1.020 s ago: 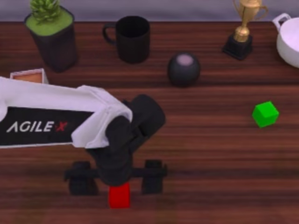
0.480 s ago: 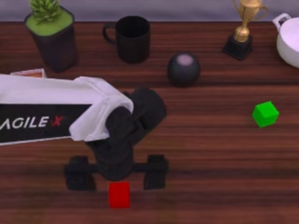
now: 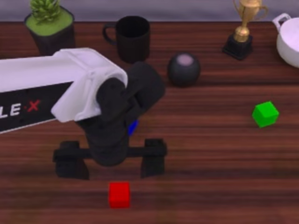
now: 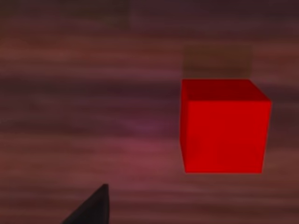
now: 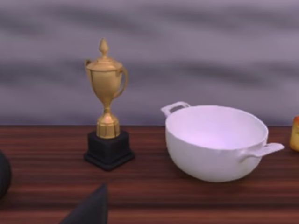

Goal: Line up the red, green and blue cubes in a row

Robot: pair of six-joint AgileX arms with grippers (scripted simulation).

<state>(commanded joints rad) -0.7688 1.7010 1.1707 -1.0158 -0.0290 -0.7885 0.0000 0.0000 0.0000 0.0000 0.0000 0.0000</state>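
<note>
The red, green and blue cubes are scattered, not in a row: the small bright red cube (image 3: 119, 194) sits free on the dark wooden table (image 3: 210, 154) near its front edge, left of centre; only a sliver of the deep blue cube (image 3: 133, 126) shows, tucked under the black wrist of your left arm; and the bright green cube (image 3: 265, 114) lies well apart on the right. Your left gripper (image 3: 110, 160) hangs just behind the red cube with its two black fingers spread wide and nothing between them. In the left wrist view the red cube (image 4: 224, 125) sits off to one side of the single fingertip visible, but from above the gripper looks about centred on it, left to right. The likely trouble: you cannot see how the blue cube lies, and a low sweep of the wrist or a finger could knock it or nudge the red one askew. Further right, the green cube is far from the others; the right gripper is out of sight from above, its wrist view facing a gold trophy (image 5: 107, 121) and a white two-handled bowl (image 5: 215, 144), and I cannot tell how its fingers stand.
</note>
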